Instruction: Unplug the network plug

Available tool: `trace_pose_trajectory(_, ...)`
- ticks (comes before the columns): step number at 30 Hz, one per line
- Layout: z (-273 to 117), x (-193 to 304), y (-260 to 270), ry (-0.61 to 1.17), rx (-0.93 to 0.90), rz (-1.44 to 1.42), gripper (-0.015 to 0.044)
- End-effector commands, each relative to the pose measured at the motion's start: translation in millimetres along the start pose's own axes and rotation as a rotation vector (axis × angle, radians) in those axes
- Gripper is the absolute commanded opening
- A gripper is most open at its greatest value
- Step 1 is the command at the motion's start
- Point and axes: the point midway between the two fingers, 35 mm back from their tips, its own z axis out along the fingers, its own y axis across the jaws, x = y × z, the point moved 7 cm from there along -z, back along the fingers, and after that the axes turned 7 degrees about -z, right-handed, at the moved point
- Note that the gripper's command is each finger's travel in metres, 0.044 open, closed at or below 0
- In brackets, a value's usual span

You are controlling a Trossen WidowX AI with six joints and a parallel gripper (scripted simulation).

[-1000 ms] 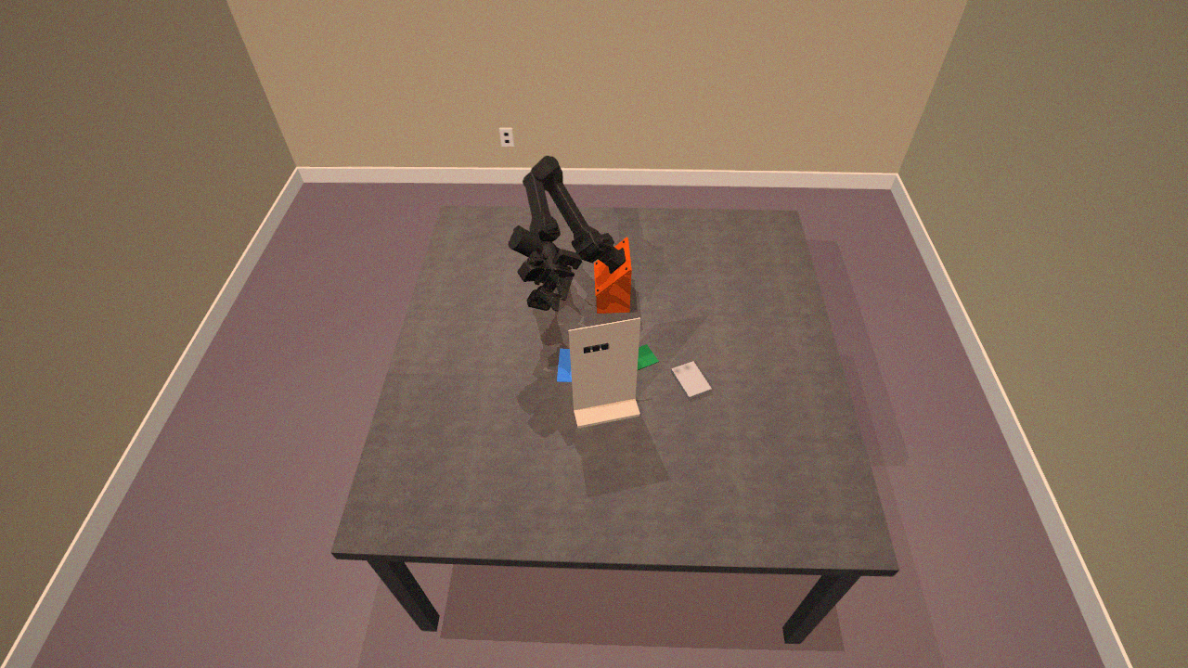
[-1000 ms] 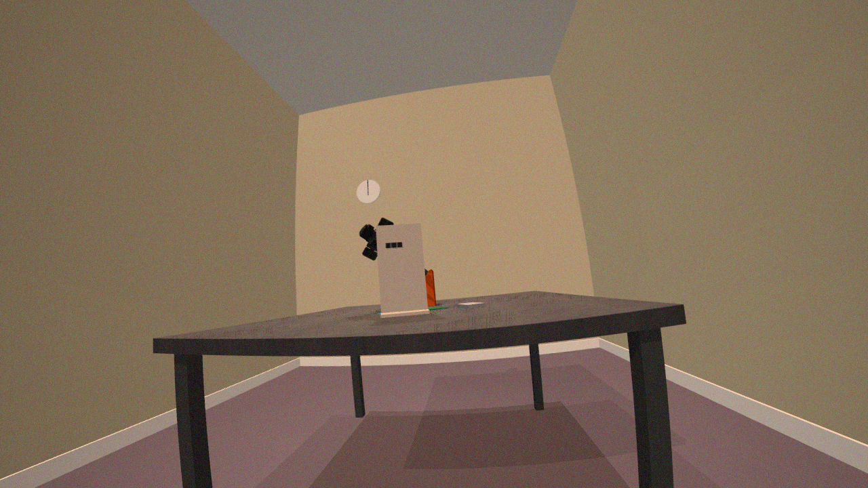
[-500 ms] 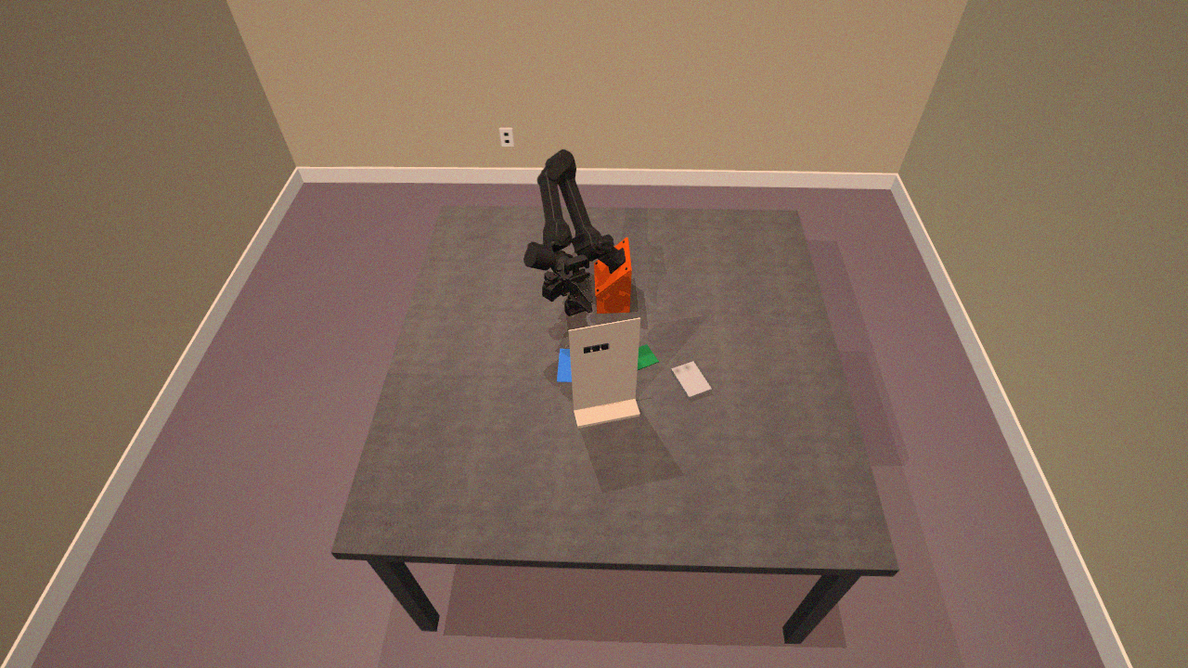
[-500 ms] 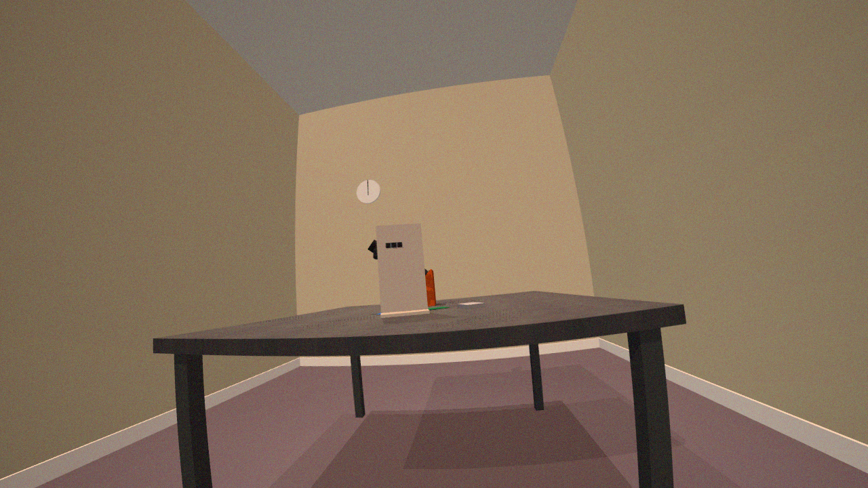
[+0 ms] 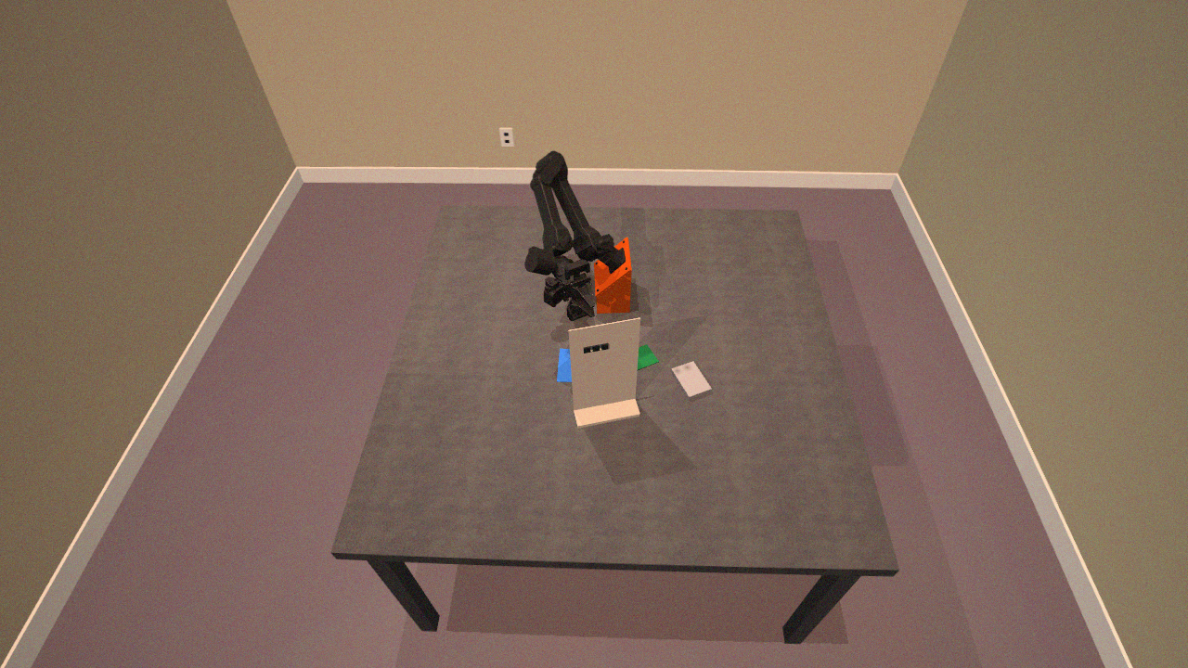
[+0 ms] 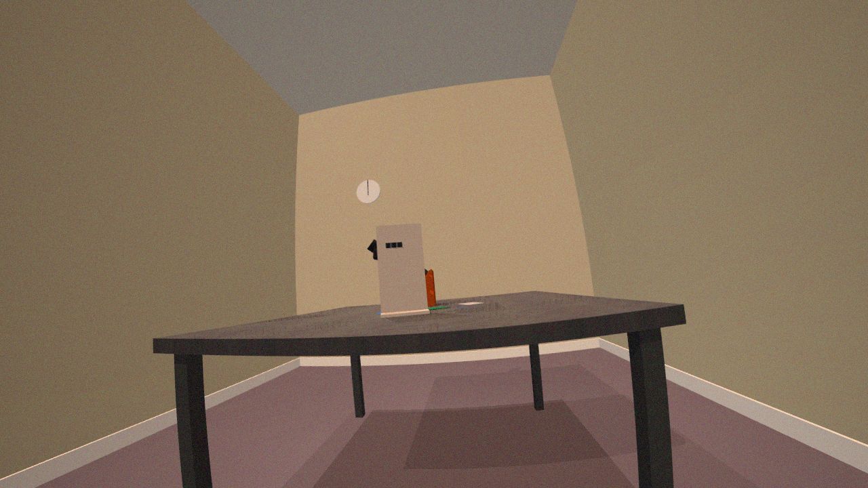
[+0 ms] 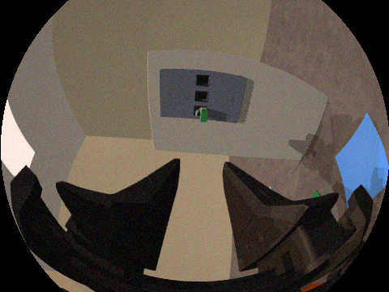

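Note:
The pale upright panel (image 5: 606, 378) (image 6: 401, 276) (image 7: 284, 105) carries a grey-blue socket block (image 7: 176, 93) with a row of three holes in the wrist view. The plug (image 7: 203, 115) shows there as a small green piece with a pale bit at the end hole, nearest my fingertips in the picture. My gripper (image 7: 201, 165) is partly open with nothing between its fingers, apart from the panel and plug. In the top view it hangs behind the panel. A blue patch (image 5: 563, 366) (image 7: 362, 158) and a green patch (image 5: 647, 357) lie on the table; which is the marked square I cannot tell.
The orange bracket (image 5: 614, 290) (image 6: 430, 288) stands behind the panel, close to the arm. A pale flat slab (image 5: 690, 379) (image 6: 470, 303) lies right of the panel. The panel's foot (image 5: 607, 413) sticks out toward the top camera on the dark table (image 5: 498, 498).

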Motion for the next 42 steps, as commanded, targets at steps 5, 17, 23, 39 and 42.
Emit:
trace_pose_trajectory(5,18,-5,-1,0.002,0.003,0.007,0.0156)
trace_pose_trajectory(17,41,-7,-2,0.0,0.002,0.008,0.0156)
trace_pose_trajectory(23,46,-10,-2,0.0,0.002,0.008,0.0156)
trace_pose_trajectory(39,62,-16,-2,-0.001,0.001,0.008,0.0156)
trace_pose_trajectory(42,65,-17,-2,-0.001,0.001,0.008,0.0156)
